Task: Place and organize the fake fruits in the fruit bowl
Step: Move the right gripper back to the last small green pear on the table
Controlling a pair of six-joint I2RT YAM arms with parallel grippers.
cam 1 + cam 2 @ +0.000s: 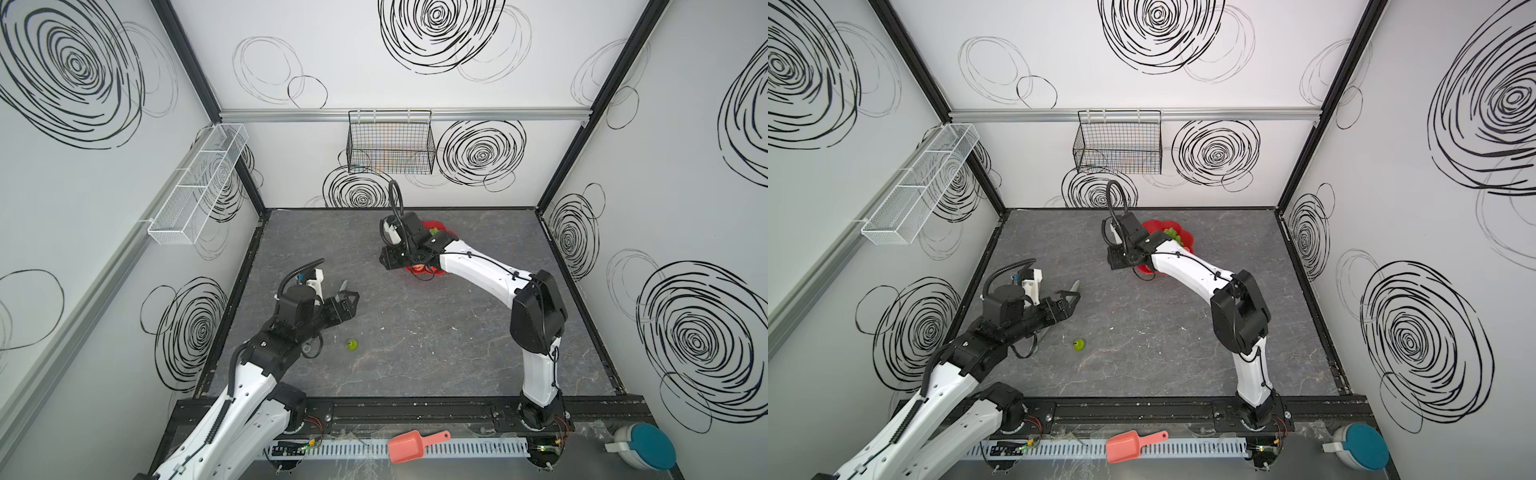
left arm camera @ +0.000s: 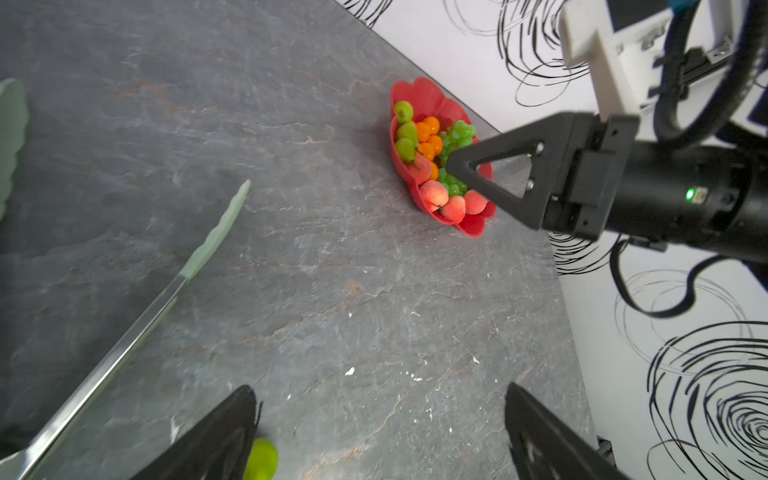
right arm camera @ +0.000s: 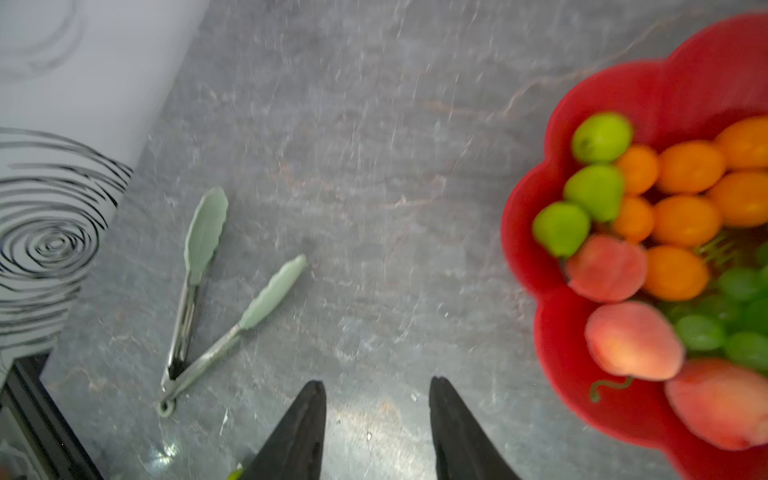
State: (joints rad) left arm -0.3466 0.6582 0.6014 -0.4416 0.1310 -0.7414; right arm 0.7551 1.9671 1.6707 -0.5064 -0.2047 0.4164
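**One pear out, bowl nearly packed**

The stray pear [image 1: 352, 344] sits on the table [image 1: 415, 353] near my left gripper [image 2: 379, 388], well apart from the fruit bowl [image 3: 523, 257]. The left gripper is wide open and empty. My right gripper [image 3: 375, 380] is part open and empty, just beside the bowl.

Risks:
- A sloppy pinch rolls the pear away.
- The left gripper clips the tongs [image 3: 266, 291] or the right gripper.
- The drop knocks packed fruits [image 2: 428, 147] out.

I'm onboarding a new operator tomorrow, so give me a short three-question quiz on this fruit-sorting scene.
1. True or false: no fruit is left outside the fruit bowl.
2. What lies on the table beside the left gripper? A tongs, B spoon, C knife.
3. How many green pears are in the bowl?
Key: 1 false, a loose pear lies on the table; 2 A; 3 three.
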